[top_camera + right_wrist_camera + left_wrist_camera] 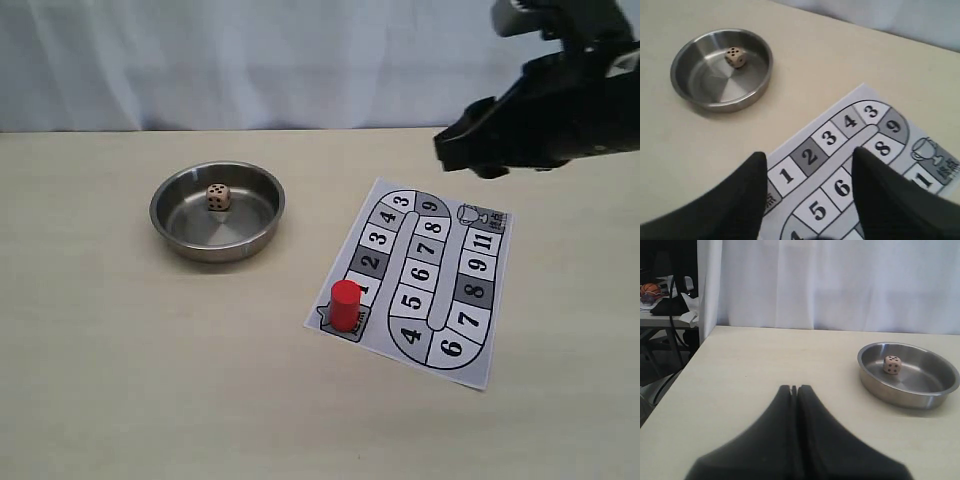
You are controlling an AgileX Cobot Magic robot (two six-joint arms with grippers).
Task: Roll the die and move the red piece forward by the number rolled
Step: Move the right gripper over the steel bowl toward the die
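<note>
The tan die (218, 197) lies inside a steel bowl (160, 205) at the left of the table. The red piece (345, 304) stands upright on the start square, the near-left corner of the paper board (440, 300), beside square 1. My right gripper (447, 150) hovers open above the board's far right end, holding nothing. In the right wrist view its fingers frame squares 1 to 6 of the board (830, 137), with the die (734, 56) in the bowl (700, 102) beyond; the red piece does not show there. My left gripper (794, 387) is shut and empty over bare table, the die (892, 365) off to one side.
The bowl (875, 390) has a low rim. A white curtain (250, 60) backs the table. In the left wrist view the table edge (695, 357) drops off to a cluttered area with cables.
</note>
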